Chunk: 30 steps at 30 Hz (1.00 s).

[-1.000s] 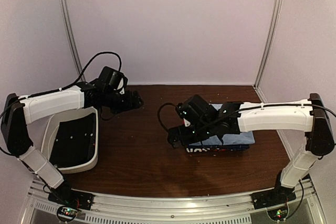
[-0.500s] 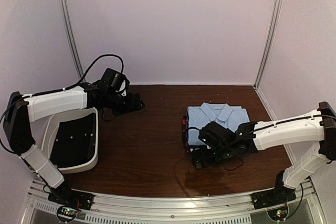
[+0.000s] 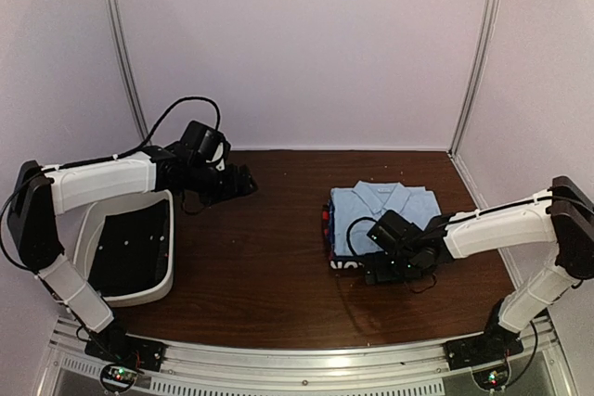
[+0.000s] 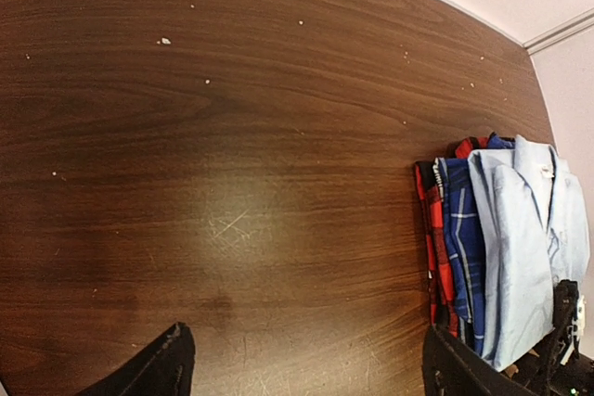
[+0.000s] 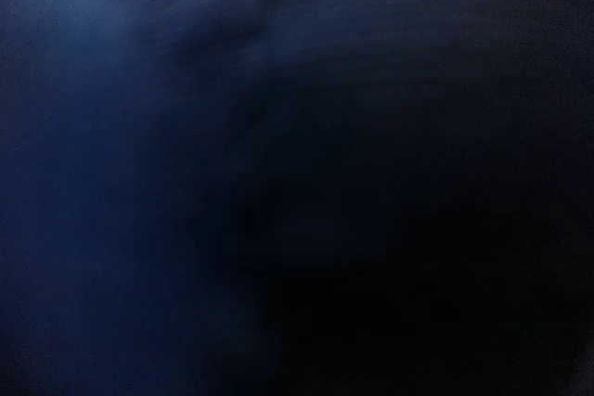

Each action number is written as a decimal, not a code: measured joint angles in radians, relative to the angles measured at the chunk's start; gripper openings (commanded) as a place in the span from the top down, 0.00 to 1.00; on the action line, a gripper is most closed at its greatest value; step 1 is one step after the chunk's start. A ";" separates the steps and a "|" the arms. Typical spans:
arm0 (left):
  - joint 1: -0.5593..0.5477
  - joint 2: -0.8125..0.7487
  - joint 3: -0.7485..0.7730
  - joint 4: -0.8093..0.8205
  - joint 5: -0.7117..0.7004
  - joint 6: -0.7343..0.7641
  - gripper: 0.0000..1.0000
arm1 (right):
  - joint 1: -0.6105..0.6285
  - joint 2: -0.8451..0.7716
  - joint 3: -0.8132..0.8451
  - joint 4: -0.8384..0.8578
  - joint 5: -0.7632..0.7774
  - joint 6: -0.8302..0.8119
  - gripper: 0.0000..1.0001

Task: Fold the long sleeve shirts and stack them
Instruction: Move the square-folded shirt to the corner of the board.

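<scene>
The long sleeve shirts lie folded in one stack right of the table's middle. The light blue shirt [image 3: 385, 206] is on top, collar toward the back. The left wrist view shows the stack's side: the red/black shirt [image 4: 429, 229] lowest, the blue plaid shirt [image 4: 461, 238] in the middle, the light blue shirt [image 4: 520, 238] on top. My right gripper [image 3: 393, 260] sits low against the stack's near edge; its fingers are hidden. The right wrist view is dark, blurred blue. My left gripper [image 3: 238, 180] is open and empty over bare table at the back left, and its own view [image 4: 303, 345] shows its jaws wide apart.
A white plastic bin [image 3: 90, 229] with black lining stands at the left edge, under my left arm. The dark wooden table [image 3: 260, 257] is walled at the back and on both sides. My right arm reaches in from the right, along the near edge of the stack.
My right gripper has come off the top of the stack, dropped in front of it, and now rests against its near edge. The light blue shirt is uncovered. My left arm has barely moved.
</scene>
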 measured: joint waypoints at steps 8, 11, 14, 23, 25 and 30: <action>0.000 0.009 0.002 0.000 0.000 0.001 0.14 | -0.106 0.114 0.053 0.070 0.060 -0.097 0.10; 0.000 0.011 0.002 0.000 0.001 0.001 0.14 | -0.143 0.187 0.129 0.088 0.066 -0.138 0.10; 0.000 0.015 0.004 0.000 0.003 0.001 0.14 | -0.168 0.272 0.227 0.094 0.072 -0.174 0.10; 0.000 0.017 0.007 -0.002 0.004 0.002 0.14 | -0.269 0.475 0.476 0.134 0.055 -0.273 0.11; 0.000 0.017 0.007 -0.003 0.007 0.005 0.14 | -0.294 0.518 0.534 0.135 0.043 -0.291 0.11; 0.000 0.018 0.010 -0.003 0.010 0.008 0.14 | -0.329 0.624 0.687 0.132 0.021 -0.315 0.11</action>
